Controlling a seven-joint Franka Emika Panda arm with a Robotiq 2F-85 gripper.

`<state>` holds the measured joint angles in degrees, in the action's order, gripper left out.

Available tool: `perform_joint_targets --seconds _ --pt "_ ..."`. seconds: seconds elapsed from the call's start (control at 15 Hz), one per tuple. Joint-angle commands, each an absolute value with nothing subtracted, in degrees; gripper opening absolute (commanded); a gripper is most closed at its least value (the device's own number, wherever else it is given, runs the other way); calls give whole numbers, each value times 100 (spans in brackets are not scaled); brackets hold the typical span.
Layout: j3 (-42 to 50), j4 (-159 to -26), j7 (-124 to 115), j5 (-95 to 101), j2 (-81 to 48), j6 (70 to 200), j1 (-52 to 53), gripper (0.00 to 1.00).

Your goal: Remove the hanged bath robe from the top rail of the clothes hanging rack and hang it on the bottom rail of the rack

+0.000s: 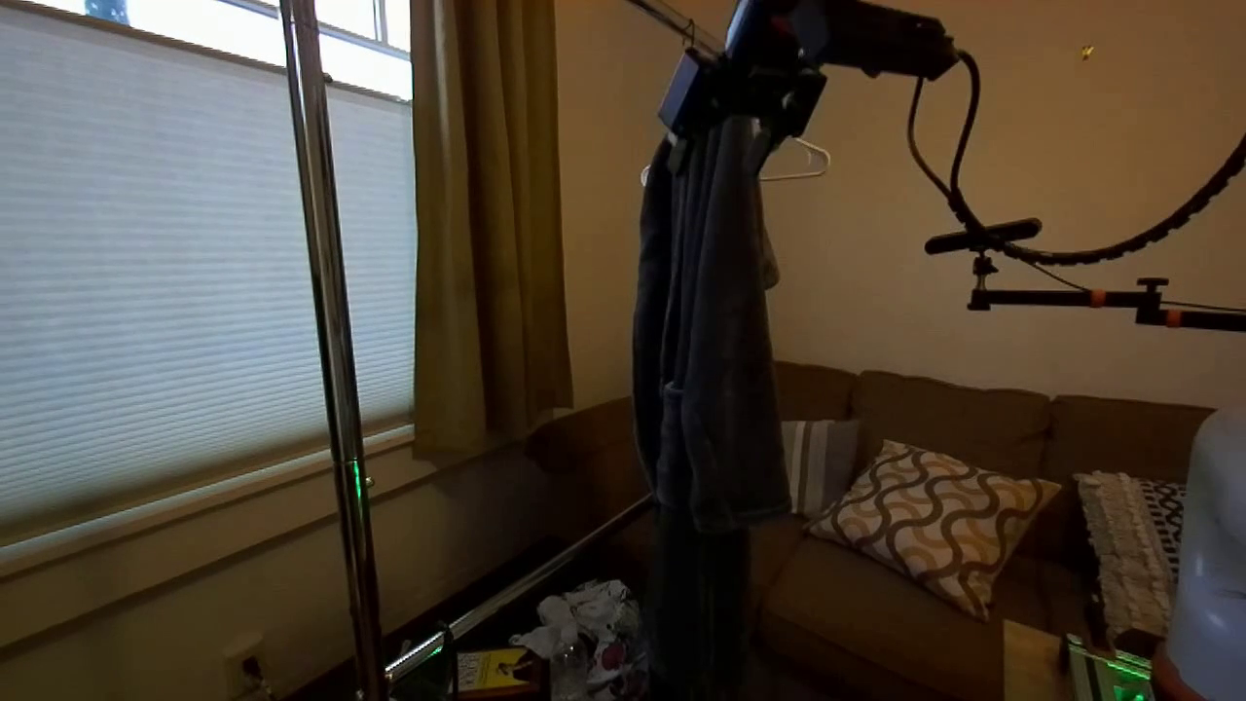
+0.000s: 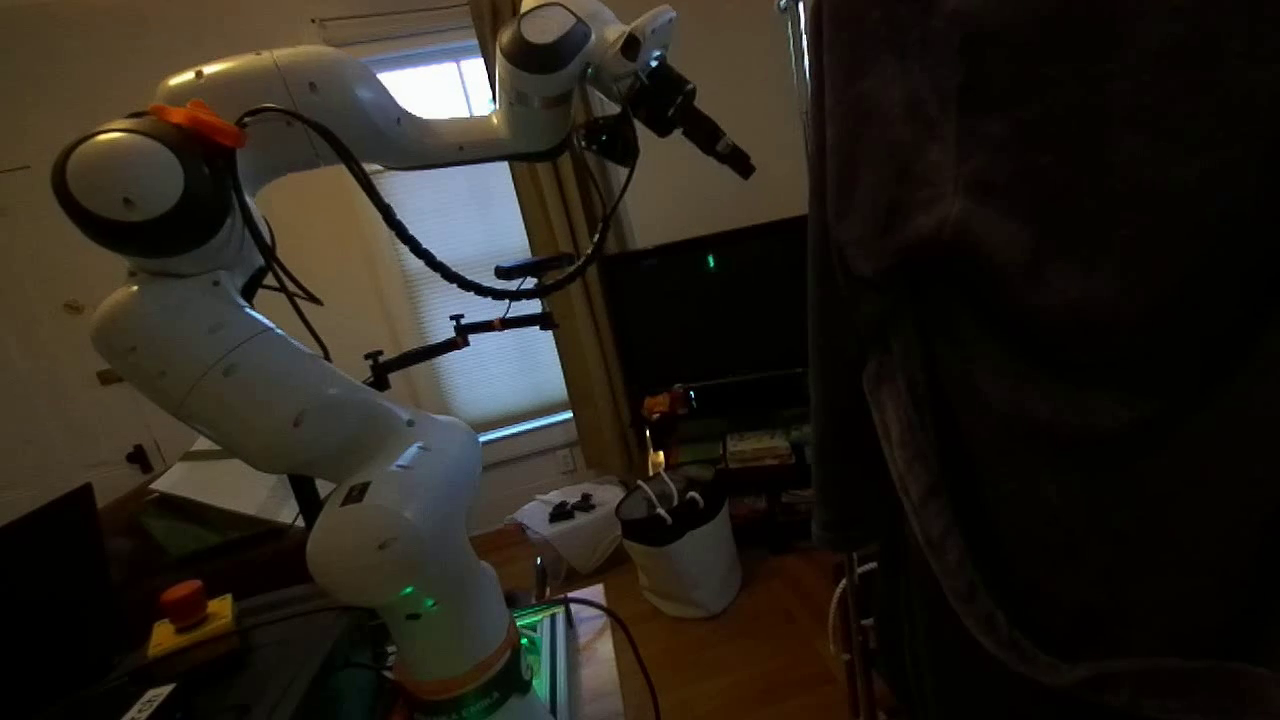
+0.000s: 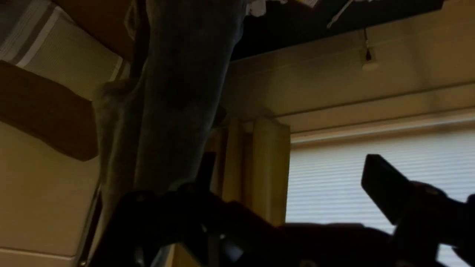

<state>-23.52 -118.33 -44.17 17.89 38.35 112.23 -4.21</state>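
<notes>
The dark grey bath robe [image 1: 715, 321] hangs from the top rail [image 1: 662, 14] of the chrome rack in an exterior view. It fills the right side of an exterior view [image 2: 1000, 350] and shows at left in the wrist view [image 3: 182, 92]. A white hanger [image 1: 798, 176] shows behind its top. The bottom rail [image 1: 555, 574] runs low beside the robe. My gripper [image 1: 722, 156] is at the robe's upper part, overlapping it in that view. In the wrist view the fingers [image 3: 291, 163] are wide apart with nothing between them. The robe is beside the left finger; contact cannot be told.
The rack's upright pole [image 1: 331, 292] stands near the window blind [image 1: 195, 273] and curtain [image 1: 487, 224]. A brown couch [image 1: 827, 604] with a patterned pillow [image 1: 934, 516] is behind the robe. Plastic bags [image 1: 594, 613] lie near the bottom rail. A mounted camera [image 1: 983, 237] sticks out below the arm.
</notes>
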Motion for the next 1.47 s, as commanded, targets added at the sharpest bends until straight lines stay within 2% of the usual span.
perform_joint_targets --seconds 0.0,0.2,0.87,1.13,1.2,1.4 --pt "-2269 -11710 -4595 1990 3810 11188 -444 100" --pt "-2296 -11678 -4863 2245 3796 11217 -707 100" --pt "-2230 -10977 -6659 3983 3817 12998 -1837 100" --pt "-2341 -10760 -7684 5083 3703 12623 -2326 100" --pt "-2064 -10827 -7316 4922 3655 12712 -1808 100" --pt "-2080 -10764 -7658 5252 3566 12609 -1887 100"
